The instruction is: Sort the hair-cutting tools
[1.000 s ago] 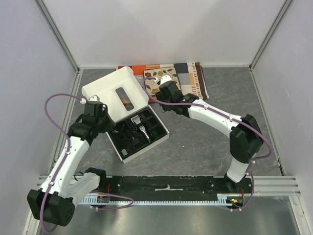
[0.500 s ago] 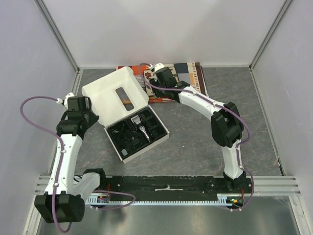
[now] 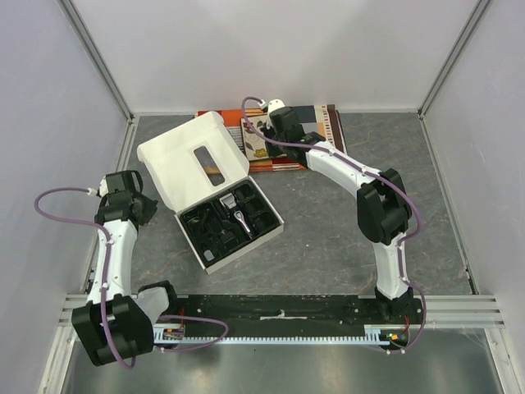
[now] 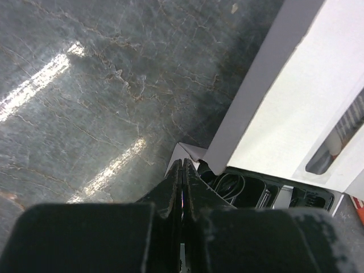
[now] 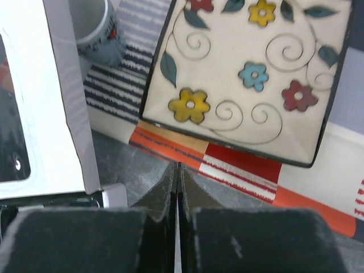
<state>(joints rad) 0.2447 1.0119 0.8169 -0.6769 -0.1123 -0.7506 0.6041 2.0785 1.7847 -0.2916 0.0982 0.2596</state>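
Note:
The white box (image 3: 184, 156) lies open, its lid (image 4: 307, 108) folded back to the upper left. In its black tray (image 3: 267, 223) sit the hair-cutting tools: a black-and-silver clipper (image 3: 237, 217) among small black parts. The left wrist view shows a coiled cord (image 4: 230, 185) in one compartment. My left gripper (image 3: 148, 212) (image 4: 182, 163) hovers just left of the tray's far-left corner, shut and empty. Behind the box, my right gripper (image 3: 275, 141) (image 5: 178, 166) hangs over the near edge of the mat, also shut and holding nothing.
A flowered tile (image 3: 256, 144) (image 5: 250, 74) rests on a striped, patterned mat (image 3: 320, 135) at the back, next to the lid. A grey mug shape (image 5: 94, 28) shows at the mat's left in the right wrist view. Walls stand on three sides.
The left arm pulled back leftward from the box's lid and its jaws shut. The right gripper drew back from the box toward the tile, closing as it went.

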